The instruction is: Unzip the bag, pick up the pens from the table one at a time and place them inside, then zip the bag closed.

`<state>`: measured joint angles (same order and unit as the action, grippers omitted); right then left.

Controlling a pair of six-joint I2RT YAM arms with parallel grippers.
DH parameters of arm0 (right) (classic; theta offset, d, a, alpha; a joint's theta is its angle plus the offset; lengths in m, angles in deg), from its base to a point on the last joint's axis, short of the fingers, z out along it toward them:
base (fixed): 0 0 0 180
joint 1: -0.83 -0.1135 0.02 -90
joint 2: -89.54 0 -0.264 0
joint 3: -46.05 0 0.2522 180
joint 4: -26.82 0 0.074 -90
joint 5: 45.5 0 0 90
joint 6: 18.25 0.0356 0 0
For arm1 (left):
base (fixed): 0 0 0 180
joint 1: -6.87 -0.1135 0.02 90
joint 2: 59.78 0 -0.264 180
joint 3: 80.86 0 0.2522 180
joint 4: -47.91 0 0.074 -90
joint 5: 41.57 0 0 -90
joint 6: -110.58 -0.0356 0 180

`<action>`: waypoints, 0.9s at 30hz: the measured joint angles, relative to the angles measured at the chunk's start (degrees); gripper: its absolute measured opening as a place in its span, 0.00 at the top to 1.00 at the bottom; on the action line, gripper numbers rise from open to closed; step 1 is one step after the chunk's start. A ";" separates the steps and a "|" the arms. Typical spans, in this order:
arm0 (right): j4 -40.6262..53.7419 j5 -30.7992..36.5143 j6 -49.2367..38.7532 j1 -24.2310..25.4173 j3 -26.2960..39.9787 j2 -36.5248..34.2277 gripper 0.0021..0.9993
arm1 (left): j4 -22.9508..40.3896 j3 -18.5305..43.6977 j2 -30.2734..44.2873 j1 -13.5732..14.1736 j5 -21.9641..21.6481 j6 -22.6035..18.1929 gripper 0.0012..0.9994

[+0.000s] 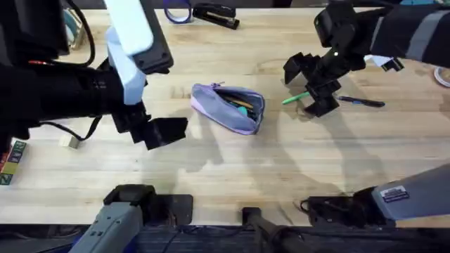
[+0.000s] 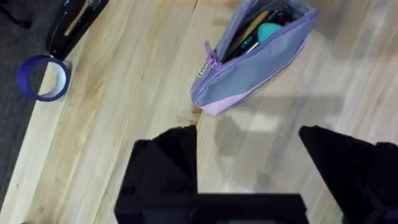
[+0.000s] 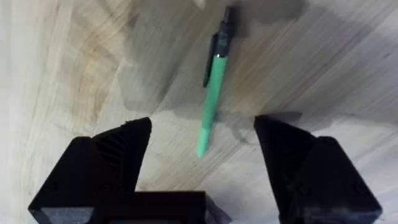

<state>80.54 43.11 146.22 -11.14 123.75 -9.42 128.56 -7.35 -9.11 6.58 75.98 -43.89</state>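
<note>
Overhead view gives us a big light butcher-block bench [image 1: 232, 151] with plank seams running across it, and the grain is pretty easy to see in both wrist views. Sitting near the middle is the lavender and grey-blue bag [image 1: 229, 107], unzipped, with a few things poking out of the opening. From the left wrist camera we can see the zipper pull [image 2: 212, 57] at the near end and something teal and something tan inside, though we can't really say what they are.

Off to the right of the bag, the green pen [image 1: 295, 98] lies flat on the wood, and the dark pen [image 1: 362, 102] is a bit farther right, apart from it. Our right end effector [image 1: 315, 90] hangs right over the green pen with its fingers spread wide, one on each side and nothing gripped. Our left end effector [image 1: 160, 132] sits left of the bag, also wide open and empty, close to the bag but not touching.

Along the far edge of the bench we've got a black stapler [image 1: 216, 15] and a roll of blue tape [image 1: 178, 12]. At the left edge there's a small coloured box [image 1: 11, 161], and a small pale block [image 1: 69, 141] near a cable
</note>
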 joint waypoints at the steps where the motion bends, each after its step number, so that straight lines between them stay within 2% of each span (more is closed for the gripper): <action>1: -0.04 -0.16 -0.40 0.04 -0.02 0.00 0.00 | 0.00 0.00 0.00 0.00 -0.01 0.00 0.01; 11: 0.46 -1.01 -3.95 0.04 -0.04 0.00 0.00 | -0.01 0.00 0.00 0.00 0.00 0.00 0.01; 19: 0.87 -0.20 -2.19 -0.27 0.00 0.00 0.00 | 0.00 0.00 0.00 0.00 -0.02 0.00 0.01; 27: 8.23 2.72 -1.37 -2.08 2.51 -2.07 0.00 | -0.01 0.01 0.00 0.00 -0.02 0.01 0.01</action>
<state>88.77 45.83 144.85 -13.21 126.27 -11.49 128.56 -7.34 -9.11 6.58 75.96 -43.87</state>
